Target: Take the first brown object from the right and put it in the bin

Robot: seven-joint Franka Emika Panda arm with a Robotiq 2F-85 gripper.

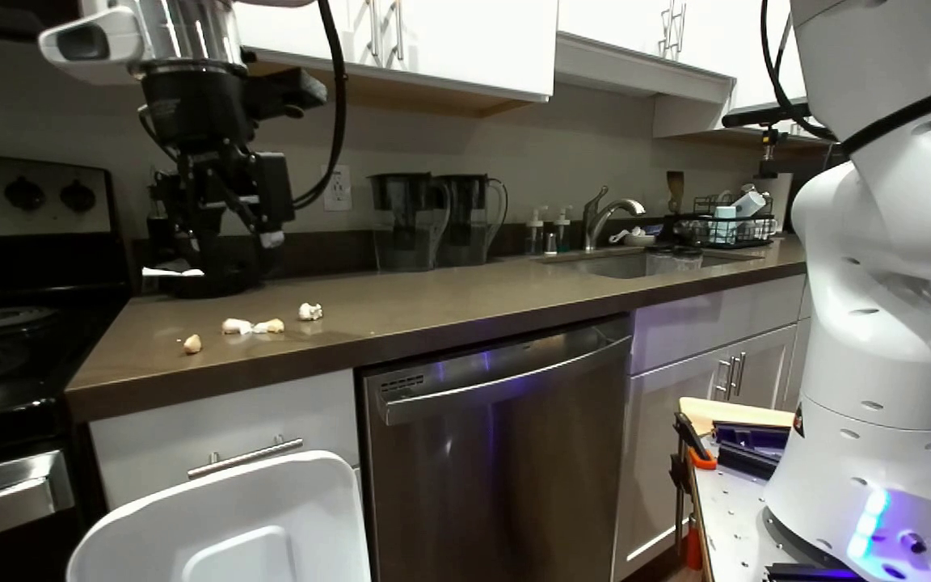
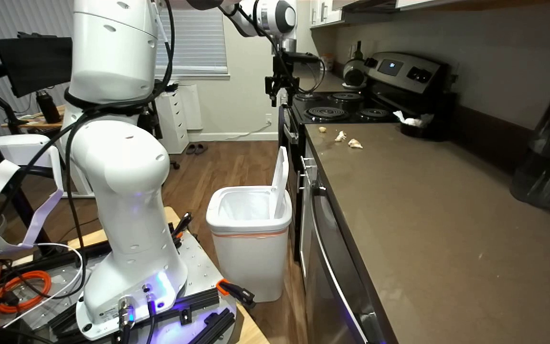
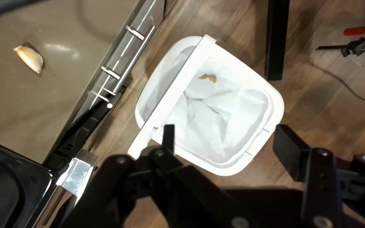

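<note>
My gripper (image 1: 235, 242) is open and empty, with its fingers spread. It hangs high above the bin, and shows also in an exterior view (image 2: 282, 99) and the wrist view (image 3: 223, 136). The white bin (image 2: 251, 258) stands on the floor with its lid raised. Its open top and rim (image 3: 225, 170) lie below the fingers. A small brown piece (image 3: 208, 78) lies on the liner inside. On the counter are a tan lump (image 1: 192, 344), also in the wrist view (image 3: 30, 58), and another tan lump (image 1: 274, 326). I cannot tell which is the first brown object.
Cream lumps (image 1: 310, 311) (image 1: 237, 326) lie on the counter (image 1: 449, 299). The stove (image 2: 327, 112) adjoins its end. The raised lid (image 2: 280, 184) stands close to the cabinet front. A drawer handle (image 3: 135, 63) sticks out beside the bin. A black pan (image 2: 423, 130) stands at the back.
</note>
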